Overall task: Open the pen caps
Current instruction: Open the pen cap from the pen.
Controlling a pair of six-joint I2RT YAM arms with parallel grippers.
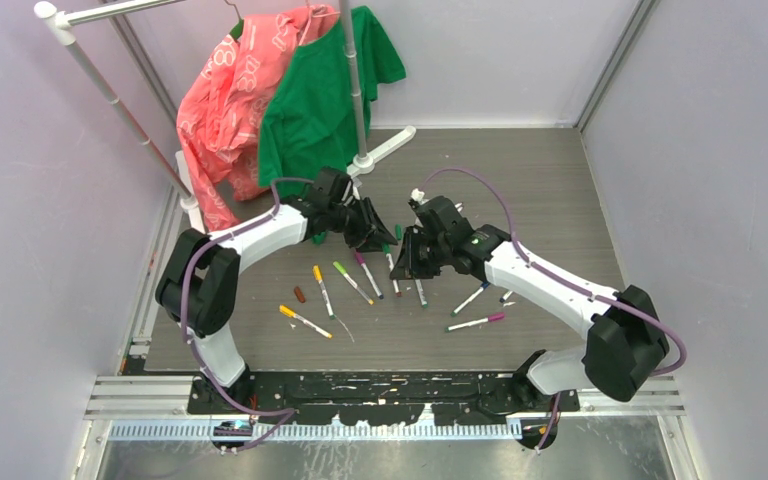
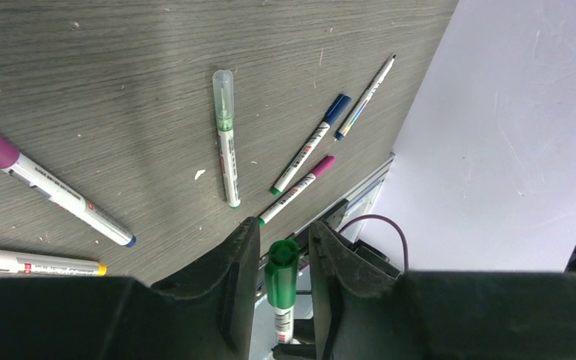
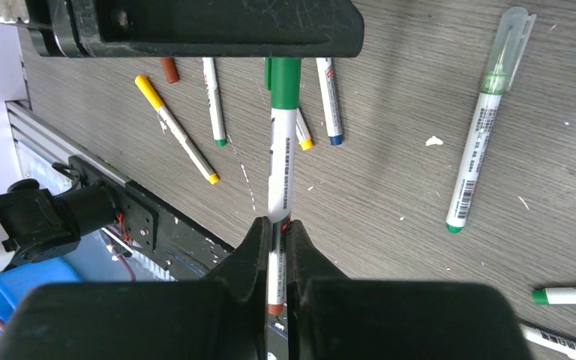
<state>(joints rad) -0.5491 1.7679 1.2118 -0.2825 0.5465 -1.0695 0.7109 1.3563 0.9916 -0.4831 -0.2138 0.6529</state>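
Grey wood-grain counter [image 1: 540,200] spreads beneath both arms, with pale walls around it. The right jaws are clamped tight on the white barrel of a green pen [image 3: 280,172], held clear above the counter. At the pen's other end the green cap [image 2: 280,274] is still on the barrel and sits between the left jaws. These stand partly apart around it, not yet pinching it.

Down to one side of the right jaws lies a clear-capped green pen [image 3: 487,120]. Out past the left jaws lie a yellow-capped pen [image 3: 176,127] and a loose brown cap [image 3: 169,70]. A magenta-capped pen [image 1: 477,322] rests farther off on the right jaws' side. Well beyond both jaws, a pink shirt [image 1: 230,100] and a green shirt [image 1: 325,95] hang on a white rack [image 1: 110,90].
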